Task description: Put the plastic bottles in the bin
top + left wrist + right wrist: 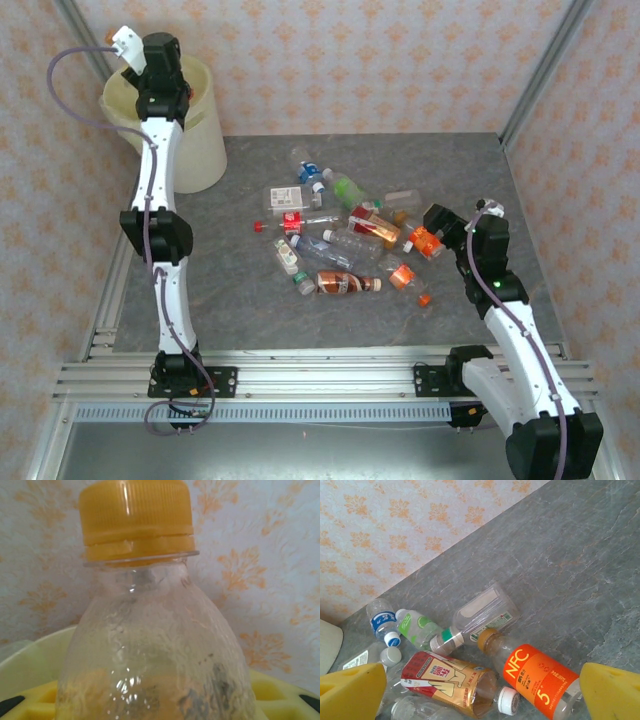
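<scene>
Top external view, item by item:

- Bin (200,150): cream-white, round, upright at the far-left corner of the worktop (480,170), with a pale yellow liner at the rim.
- Left gripper (130,62): raised over the bin's mouth and clenched on an orange-capped bottle (119,41), which tilts up toward the far-left wall.
- Plastic bottles (340,245): a loose heap lying on their sides at the middle of the worktop, spreading toward the right edge, well apart from the bin.
- Right gripper (436,226): at the right side of the heap, just beside an orange-labelled bottle.

Left wrist view: the orange-capped bottle (150,630) is clear and ribbed, cap uppermost. It sits between the yellow pads (35,702), and the bin's pale rim (35,652) curves behind it.

Right wrist view: the right gripper (480,692) is released, its yellow pads (350,690) spread wide. Between them lies the NFC bottle (535,672), touching neither pad. Just beside it is a red-and-gold bottle (445,677). Nearer the far edge are a flat clear bottle (485,611), a green-labelled bottle (417,625) and a blue-labelled bottle (381,621).
</scene>
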